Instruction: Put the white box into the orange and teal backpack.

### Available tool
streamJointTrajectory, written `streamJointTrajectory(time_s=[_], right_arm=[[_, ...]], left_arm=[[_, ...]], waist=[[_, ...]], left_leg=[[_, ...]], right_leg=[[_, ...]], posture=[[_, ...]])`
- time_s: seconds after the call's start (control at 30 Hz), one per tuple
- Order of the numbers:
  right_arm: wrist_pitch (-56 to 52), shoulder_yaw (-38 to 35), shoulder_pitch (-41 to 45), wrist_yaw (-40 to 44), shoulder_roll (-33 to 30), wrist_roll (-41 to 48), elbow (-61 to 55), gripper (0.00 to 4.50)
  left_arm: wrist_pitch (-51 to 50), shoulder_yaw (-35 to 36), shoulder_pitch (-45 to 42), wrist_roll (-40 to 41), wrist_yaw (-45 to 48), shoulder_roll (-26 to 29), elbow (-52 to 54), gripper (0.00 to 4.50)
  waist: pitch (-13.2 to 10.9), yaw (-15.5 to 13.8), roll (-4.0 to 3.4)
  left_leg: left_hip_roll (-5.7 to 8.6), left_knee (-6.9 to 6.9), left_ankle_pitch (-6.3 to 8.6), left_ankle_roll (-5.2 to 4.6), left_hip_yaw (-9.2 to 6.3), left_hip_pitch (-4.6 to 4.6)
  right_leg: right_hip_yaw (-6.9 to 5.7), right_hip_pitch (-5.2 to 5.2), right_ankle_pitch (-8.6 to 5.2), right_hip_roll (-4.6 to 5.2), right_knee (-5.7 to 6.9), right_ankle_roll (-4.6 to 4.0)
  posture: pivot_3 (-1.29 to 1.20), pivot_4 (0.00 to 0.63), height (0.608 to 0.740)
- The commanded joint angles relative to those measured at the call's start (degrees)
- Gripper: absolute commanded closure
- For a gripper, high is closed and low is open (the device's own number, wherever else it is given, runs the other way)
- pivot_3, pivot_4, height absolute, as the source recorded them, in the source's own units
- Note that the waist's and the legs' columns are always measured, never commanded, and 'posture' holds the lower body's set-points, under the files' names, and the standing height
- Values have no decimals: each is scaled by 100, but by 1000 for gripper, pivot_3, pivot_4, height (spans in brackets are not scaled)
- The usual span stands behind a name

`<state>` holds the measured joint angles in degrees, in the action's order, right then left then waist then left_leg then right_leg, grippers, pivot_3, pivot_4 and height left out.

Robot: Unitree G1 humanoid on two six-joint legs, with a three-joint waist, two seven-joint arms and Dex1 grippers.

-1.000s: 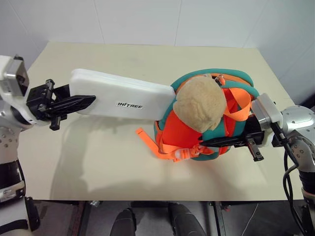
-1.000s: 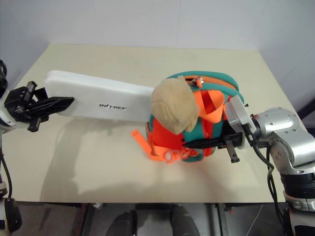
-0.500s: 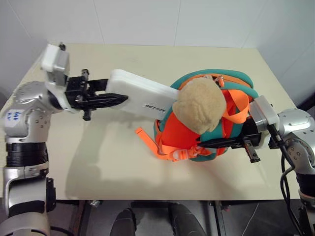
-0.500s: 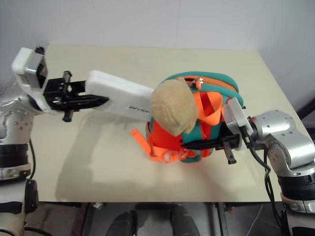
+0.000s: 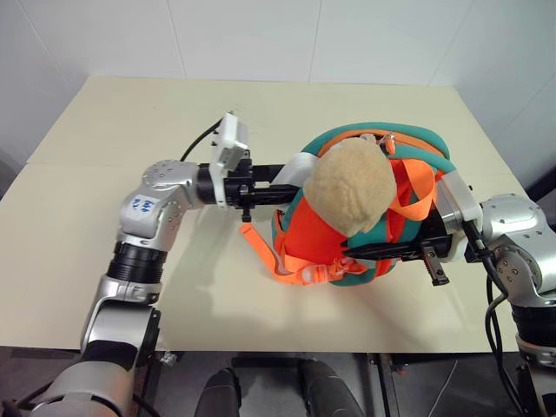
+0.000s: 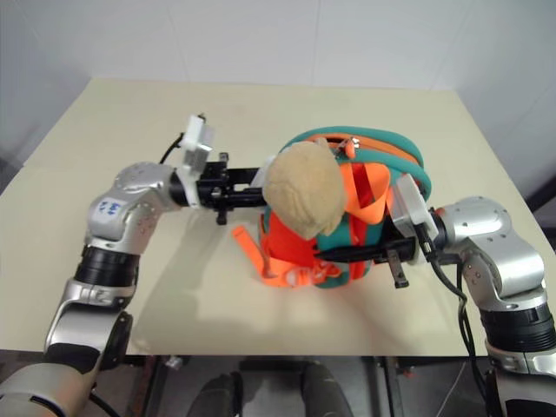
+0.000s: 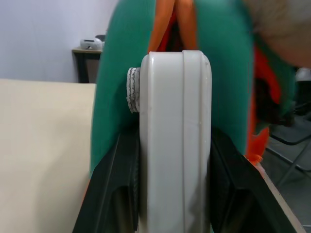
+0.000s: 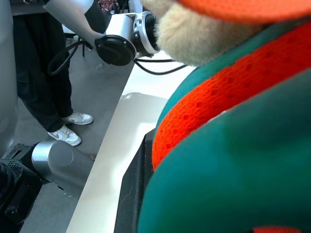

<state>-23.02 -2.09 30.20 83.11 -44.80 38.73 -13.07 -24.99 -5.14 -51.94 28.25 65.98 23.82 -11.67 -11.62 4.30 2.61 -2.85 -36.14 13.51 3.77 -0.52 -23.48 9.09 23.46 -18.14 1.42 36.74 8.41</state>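
Right gripper fingers clenched on front edge of orange and teal backpack, bracing it upright on counter, opening toward 9 o'clock. Left gripper fingers grasping trailing end of white box. Box mostly inside pack, long axis level, running 9 to 3 o'clock, leading end buried, tail exposed.

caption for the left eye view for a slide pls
Left gripper pushes the white box into the backpack while the right gripper holds the backpack upright on the table.
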Motion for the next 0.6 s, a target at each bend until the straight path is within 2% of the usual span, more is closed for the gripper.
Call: streamJointTrajectory(time_s=[0.03, 0.2, 0.3, 0.4, 0.47, 0.6], right_arm=[[114, 21, 114, 17, 37, -16, -39, 4500], [147, 19, 98, -32, 56, -37, -50, 4500], [160, 19, 72, -55, 70, -48, -58, 4500], [171, 25, 72, -63, 98, -67, -45, 4500], [190, 42, 89, -65, 122, -90, -14, 4500], [220, 77, 140, -67, 181, -141, 30, 4500]], left_arm=[[207, -64, -314, -157, -14, -199, -121, 3165], [-251, 52, -406, -33, -289, -363, 82, 3165], [-546, 17, -436, -155, -473, -230, 272, 3165], [-640, -50, -473, -179, -281, -35, 400, 3165], [-849, -160, -512, -261, -263, 120, 425, 2433], [-910, -296, -457, -339, -242, 217, 470, 1277]], waist=[[0, 3, 0], [0, -5, -1], [0, -5, -1], [0, 0, -1], [-1, 17, -1], [0, 15, -2]], left_leg=[[0, 0, 0, 0, 0, 0], [0, 2, 0, 0, -1, 0], [0, 1, 0, 0, -3, -1], [0, 0, -1, 1, -3, 1], [0, 1, -2, 2, -3, 1], [1, 1, -2, 3, -4, 6]], right_leg=[[0, 0, 0, 0, 0, 0], [0, 1, -1, 0, 1, 1], [0, 1, -1, 0, 2, 2], [0, 1, -1, 0, 7, 2], [0, 1, -1, -1, 10, 2], [0, -3, -1, -1, 10, 2]], posture=[[0, 150, 740], [0, 150, 740], [0, 150, 740], [0, 150, 740], [0, 150, 740], [0, 150, 740]])
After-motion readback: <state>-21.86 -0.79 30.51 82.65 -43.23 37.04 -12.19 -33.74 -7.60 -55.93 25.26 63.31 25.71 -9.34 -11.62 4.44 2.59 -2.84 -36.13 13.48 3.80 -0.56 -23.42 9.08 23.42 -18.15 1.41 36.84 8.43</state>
